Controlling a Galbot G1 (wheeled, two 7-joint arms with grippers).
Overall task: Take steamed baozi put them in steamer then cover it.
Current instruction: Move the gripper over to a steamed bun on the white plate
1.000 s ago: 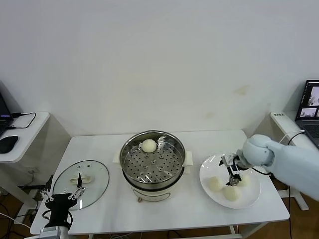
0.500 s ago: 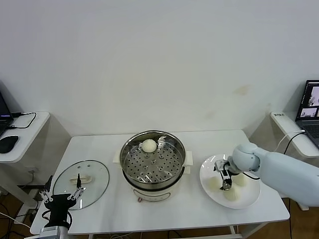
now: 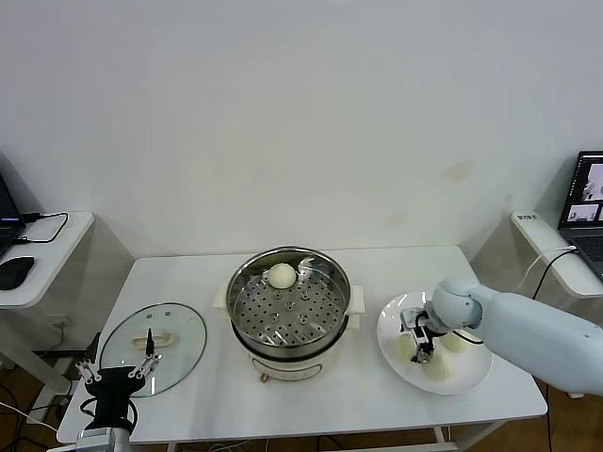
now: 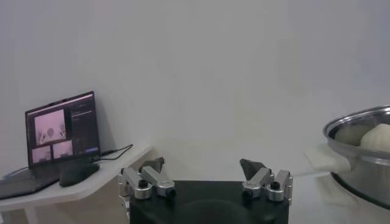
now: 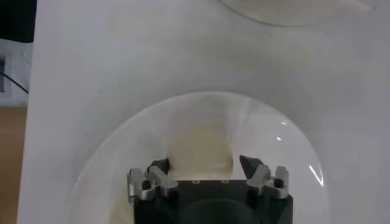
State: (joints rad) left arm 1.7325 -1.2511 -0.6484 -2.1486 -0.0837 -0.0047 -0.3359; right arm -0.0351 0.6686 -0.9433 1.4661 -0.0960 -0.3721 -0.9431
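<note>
Right gripper (image 3: 421,339): lower right of the head view, down on the white plate (image 3: 471,381); since a second ago it has slid left to the plate's leftmost bun (image 3: 406,346), fingers spread either side of it, not yet closed.
Steamer (image 3: 288,311): centre, one baozi (image 3: 281,275) unmoved at the tray's back.
Cover (image 3: 154,334): lower left, flat on the table (image 3: 367,395).
Left gripper (image 3: 117,375): bottom left corner, jaws apart, unchanged.
</note>
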